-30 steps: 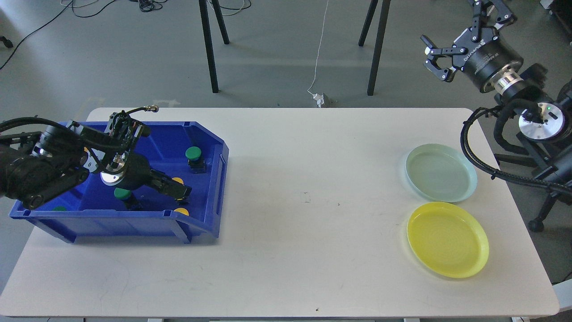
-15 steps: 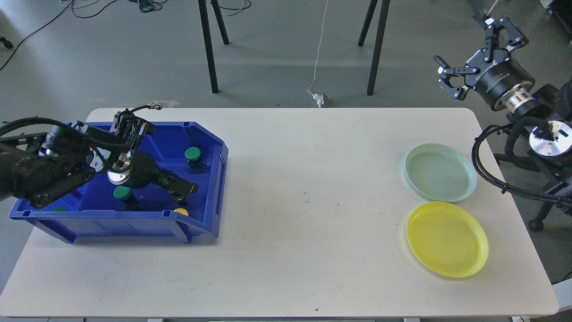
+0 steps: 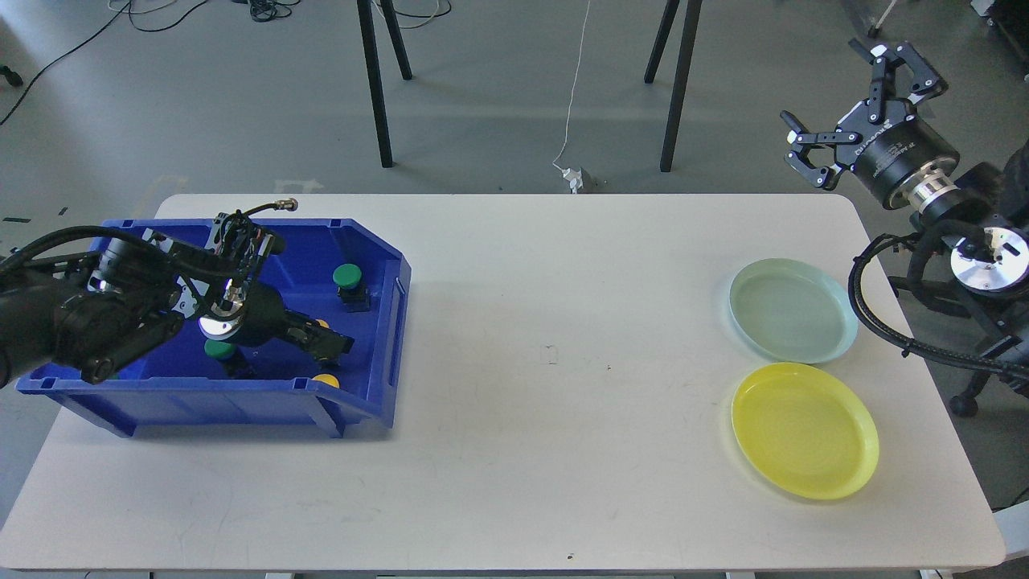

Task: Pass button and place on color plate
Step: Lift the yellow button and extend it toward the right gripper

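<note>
A blue bin (image 3: 378, 354) at the table's left holds several buttons on black bases: a green one (image 3: 348, 277) at the back, another green one (image 3: 217, 350) under my left wrist, and yellow ones (image 3: 325, 379) by the front wall. My left gripper (image 3: 334, 344) reaches low into the bin among the yellow buttons; its dark fingers cannot be told apart. My right gripper (image 3: 838, 95) is open and empty, raised beyond the table's far right corner. A pale green plate (image 3: 792, 312) and a yellow plate (image 3: 804, 430) lie empty at the right.
The white table (image 3: 547, 418) spans the view. Black stand legs (image 3: 374, 80) and a white cable (image 3: 572, 96) are on the floor behind it. The right arm's hoses (image 3: 872, 310) hang beside the pale green plate.
My left arm shifted slightly right and lower inside the bin. My right gripper swung right and down from the top edge, then settled; it stayed open.
</note>
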`<move>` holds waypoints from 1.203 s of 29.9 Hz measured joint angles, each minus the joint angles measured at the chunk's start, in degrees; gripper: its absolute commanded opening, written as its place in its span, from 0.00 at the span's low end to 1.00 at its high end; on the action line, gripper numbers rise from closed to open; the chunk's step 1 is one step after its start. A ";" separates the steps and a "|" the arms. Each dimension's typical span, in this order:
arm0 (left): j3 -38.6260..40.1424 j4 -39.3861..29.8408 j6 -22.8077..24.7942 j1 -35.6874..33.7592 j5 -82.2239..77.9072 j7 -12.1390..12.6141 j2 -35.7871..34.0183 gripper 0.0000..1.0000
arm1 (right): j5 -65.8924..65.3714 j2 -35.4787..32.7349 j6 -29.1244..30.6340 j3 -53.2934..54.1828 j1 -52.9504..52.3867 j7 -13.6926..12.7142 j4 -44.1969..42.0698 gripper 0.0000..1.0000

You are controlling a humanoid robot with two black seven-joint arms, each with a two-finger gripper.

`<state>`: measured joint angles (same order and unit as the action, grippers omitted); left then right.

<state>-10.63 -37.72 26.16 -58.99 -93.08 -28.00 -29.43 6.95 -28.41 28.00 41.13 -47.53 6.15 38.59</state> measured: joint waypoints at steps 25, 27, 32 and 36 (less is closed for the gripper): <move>25.71 -30.20 0.58 0.44 27.48 0.01 -21.89 0.05 | -1.34 -3.84 0.02 -0.20 3.01 0.18 12.05 0.99; 27.23 -32.54 1.09 0.77 35.89 0.01 -21.20 0.05 | -3.84 -4.73 0.02 -0.90 4.75 0.19 17.59 0.99; 28.03 -32.26 -0.44 1.93 45.00 0.01 -11.64 0.05 | -9.50 -7.41 0.02 -3.53 6.25 1.03 27.64 0.99; 28.68 -29.79 -2.13 4.19 46.83 0.01 -4.78 0.05 | -9.87 -8.28 0.02 -7.81 4.09 1.34 31.19 0.99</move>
<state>18.05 -67.50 24.03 -54.80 -46.24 -27.98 -34.21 -2.92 -36.69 28.01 33.32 -43.44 7.50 69.78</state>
